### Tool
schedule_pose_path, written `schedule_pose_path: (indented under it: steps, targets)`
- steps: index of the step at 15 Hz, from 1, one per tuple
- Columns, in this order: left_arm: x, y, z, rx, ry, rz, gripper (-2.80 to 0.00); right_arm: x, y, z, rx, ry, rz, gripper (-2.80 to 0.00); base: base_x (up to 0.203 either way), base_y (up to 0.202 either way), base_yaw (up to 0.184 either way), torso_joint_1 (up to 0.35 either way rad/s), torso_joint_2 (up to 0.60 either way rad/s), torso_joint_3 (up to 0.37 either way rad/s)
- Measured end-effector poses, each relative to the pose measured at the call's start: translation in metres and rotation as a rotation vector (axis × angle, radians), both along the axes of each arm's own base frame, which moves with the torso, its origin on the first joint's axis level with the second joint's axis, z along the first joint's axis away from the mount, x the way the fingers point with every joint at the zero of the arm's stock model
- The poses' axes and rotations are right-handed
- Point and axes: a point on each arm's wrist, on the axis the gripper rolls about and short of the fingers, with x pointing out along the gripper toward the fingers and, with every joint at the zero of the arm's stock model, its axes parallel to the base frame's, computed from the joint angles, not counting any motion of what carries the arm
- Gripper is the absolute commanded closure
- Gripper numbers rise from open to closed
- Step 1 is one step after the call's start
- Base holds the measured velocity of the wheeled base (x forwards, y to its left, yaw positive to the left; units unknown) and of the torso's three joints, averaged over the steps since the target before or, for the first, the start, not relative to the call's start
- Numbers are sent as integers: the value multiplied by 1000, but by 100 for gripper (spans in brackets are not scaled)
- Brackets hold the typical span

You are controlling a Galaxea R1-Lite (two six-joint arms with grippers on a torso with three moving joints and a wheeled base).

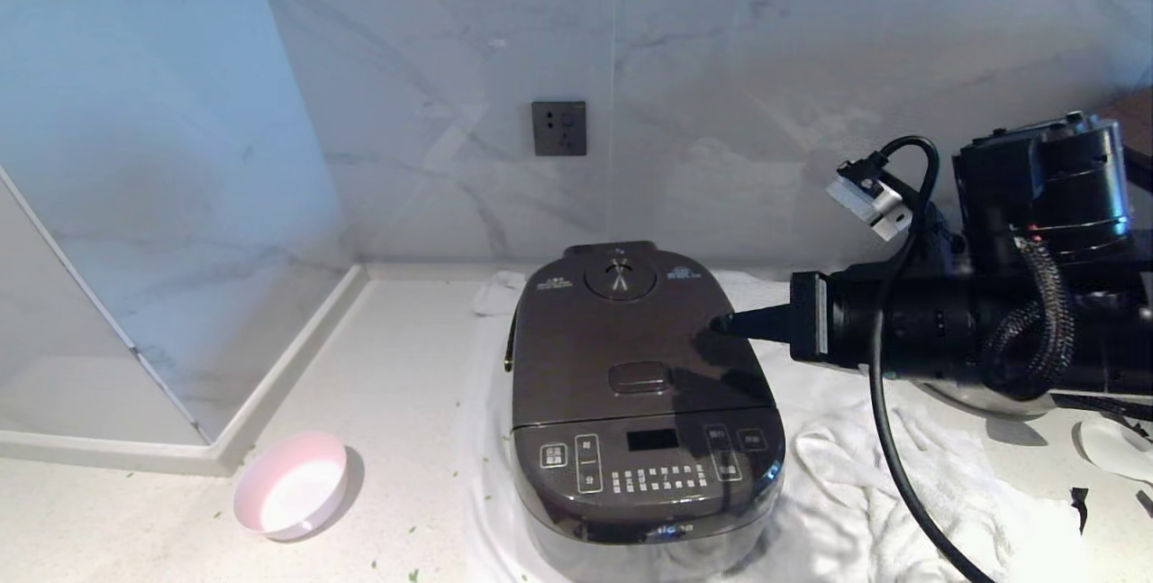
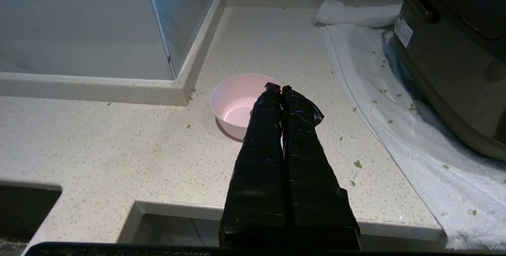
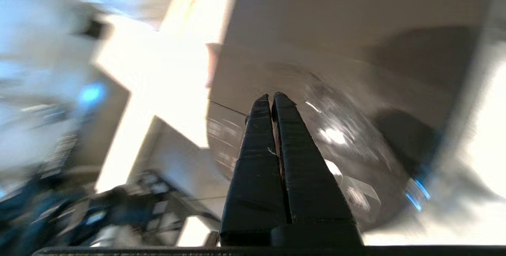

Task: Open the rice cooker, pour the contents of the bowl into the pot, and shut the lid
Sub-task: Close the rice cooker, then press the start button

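Rice cooker [image 1: 644,412], a large dark brown-grey boxy appliance with rounded corners and a front button panel, is the item under inspection; its hinged lid [image 1: 630,331] is down and appears shut

Right tool [image 1: 721,324]: fingers pressed together, nothing between them. It reaches in level from the robot's right, with its tip over the right-hand edge of the lid, level with the area between the round steam vent [image 1: 620,275] and the oval latch button [image 1: 640,377]. Contact with the lid cannot be confirmed; the right wrist view is smeared and shows only the closed fingers [image 3: 259,137] against a dark curved surface.

Left tool [image 2: 280,90]: fingers together, empty, held well above the near edge of the pale speckled worktop [image 2: 99,137], pointing toward the small round bowl [image 2: 237,101], pale pink outside and white inside. It is out of the head view.

Bowl position: on the worktop to the left of the cooker, well apart from it, near the raised white kerb. No contents are visible inside. Small bright green bits [image 2: 357,164] lie scattered on the worktop and on the white towel [image 1: 910,484] under the cooker.

Judgement: with the bowl empty and the lid down, the task looks largely complete. The deciding relation is the latch button, which lies to the left of the right tool's tip and nearer the robot. The right arm is much the nearer; if any lid press remains, it falls to that arm
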Motion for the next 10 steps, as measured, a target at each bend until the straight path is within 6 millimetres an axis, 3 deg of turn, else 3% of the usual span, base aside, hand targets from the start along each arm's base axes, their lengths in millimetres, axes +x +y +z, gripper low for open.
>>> schedule_pose_path:
  steps: [6,10]
  targets:
    - [0,0,0,0,0,0,0,-53,26,6,-330,-17,-184,0,0,0,0,0,0,0]
    - [0,0,0,0,0,1,0,-63,27,15,-388,79,-185,0,0,0,0,0,0,0]
